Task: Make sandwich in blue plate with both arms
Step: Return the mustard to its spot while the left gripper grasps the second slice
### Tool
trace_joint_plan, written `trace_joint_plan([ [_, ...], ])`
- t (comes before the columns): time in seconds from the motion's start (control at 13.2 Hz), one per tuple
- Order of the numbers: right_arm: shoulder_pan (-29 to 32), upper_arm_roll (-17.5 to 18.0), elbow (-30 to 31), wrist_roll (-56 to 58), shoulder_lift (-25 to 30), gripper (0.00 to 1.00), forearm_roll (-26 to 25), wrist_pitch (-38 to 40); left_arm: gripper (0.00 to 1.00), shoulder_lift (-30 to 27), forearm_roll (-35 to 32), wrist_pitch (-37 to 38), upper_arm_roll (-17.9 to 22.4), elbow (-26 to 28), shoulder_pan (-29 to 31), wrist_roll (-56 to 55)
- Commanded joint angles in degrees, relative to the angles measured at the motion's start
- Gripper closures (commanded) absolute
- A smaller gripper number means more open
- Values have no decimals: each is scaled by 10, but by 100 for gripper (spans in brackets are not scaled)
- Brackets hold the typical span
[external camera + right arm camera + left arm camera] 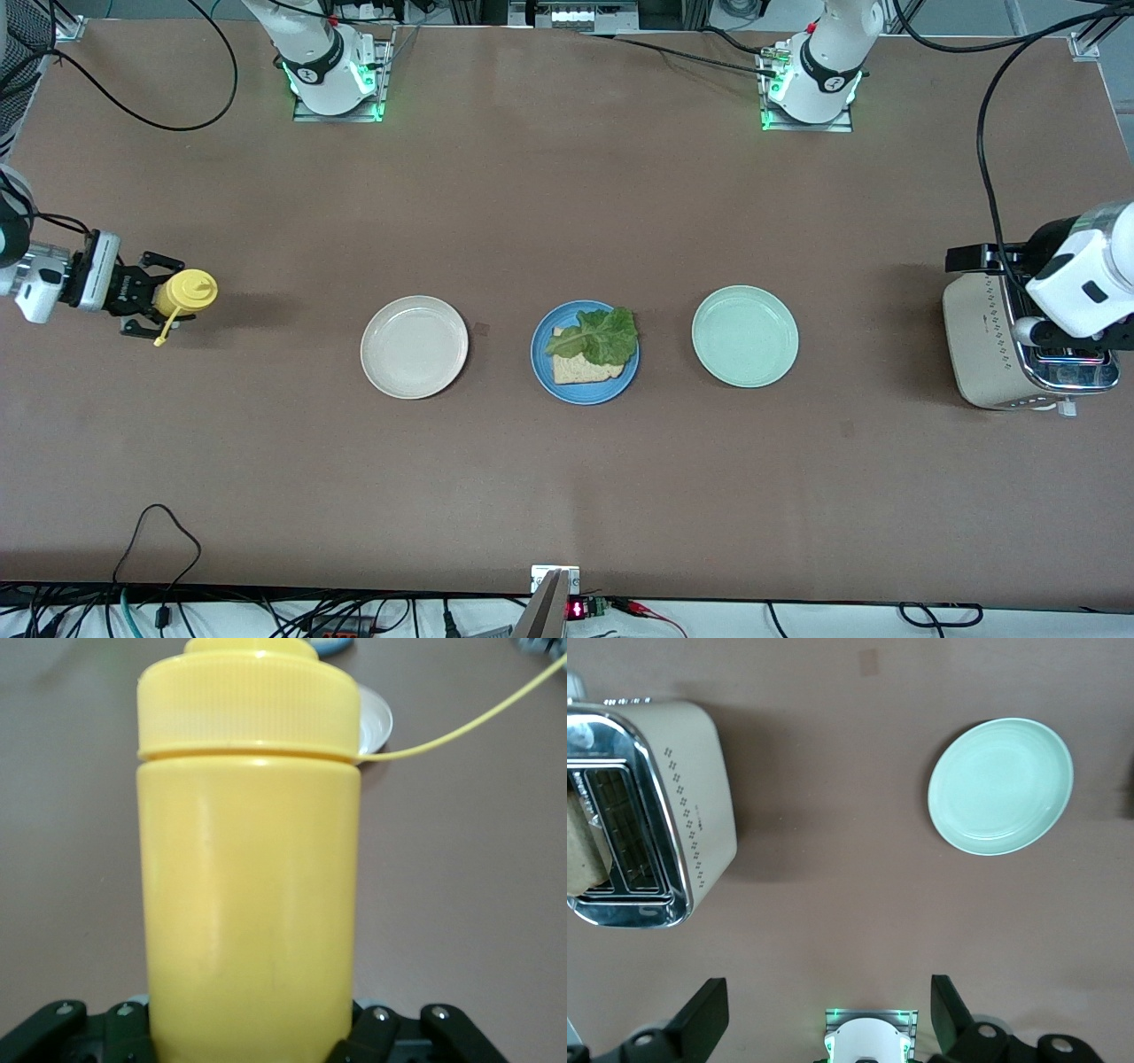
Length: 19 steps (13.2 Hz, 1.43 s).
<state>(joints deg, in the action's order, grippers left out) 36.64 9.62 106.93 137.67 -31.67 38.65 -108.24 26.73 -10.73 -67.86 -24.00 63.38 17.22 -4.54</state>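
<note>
On the blue plate (542,368) lay bread (580,368) under lettuce (604,335), right hand (146,296) toward the right arm's end, clamped on a yellow bottle (184,293), left hand (828,1014) spread wide and empty toward the left arm's end, over the counter (567,478) beside the toaster (979,341).

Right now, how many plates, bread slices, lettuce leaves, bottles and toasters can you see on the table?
Plates: 3, cream-white plate, blue plate, mint-green plate
Bread slices: 2
Lettuce leaves: 1
Yellow bottles: 1
Toasters: 1
Total: 8
</note>
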Motion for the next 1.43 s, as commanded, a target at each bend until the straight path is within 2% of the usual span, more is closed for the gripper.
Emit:
trace_joint_plan([
  [0.0, 49, 42, -25, 53, -57, 100, 66, 53, 0, 22, 5, -7, -3, -3, 22, -8],
  [0.23, 53, 46, -62, 95, -95, 100, 121, 117, 0, 26, -24, -31, 30, 0, 59, 43],
  [0.45, 56, 51, -80, 109, -135, 100, 132, 142, 0, 28, -110, -127, 30, 30, 89, 133],
  [0.76, 68, 68, -96, 112, -181, 100, 142, 159, 3, 28, -110, -239, 28, 125, 169, 221],
  [0.98, 73, 73, -97, 112, -196, 96, 144, 160, 14, 28, -109, -269, 27, 171, 207, 269],
  [1.21, 74, 73, -97, 112, -213, 74, 144, 160, 20, 28, -109, -295, 26, 196, 230, 284],
  [1.28, 74, 73, -97, 111, -213, 58, 144, 160, 23, 28, -109, -312, 26, 208, 235, 285],
  [1.36, 74, 73, -97, 109, -214, 32, 145, 160, 32, 28, -109, -319, 26, 220, 239, 285],
])
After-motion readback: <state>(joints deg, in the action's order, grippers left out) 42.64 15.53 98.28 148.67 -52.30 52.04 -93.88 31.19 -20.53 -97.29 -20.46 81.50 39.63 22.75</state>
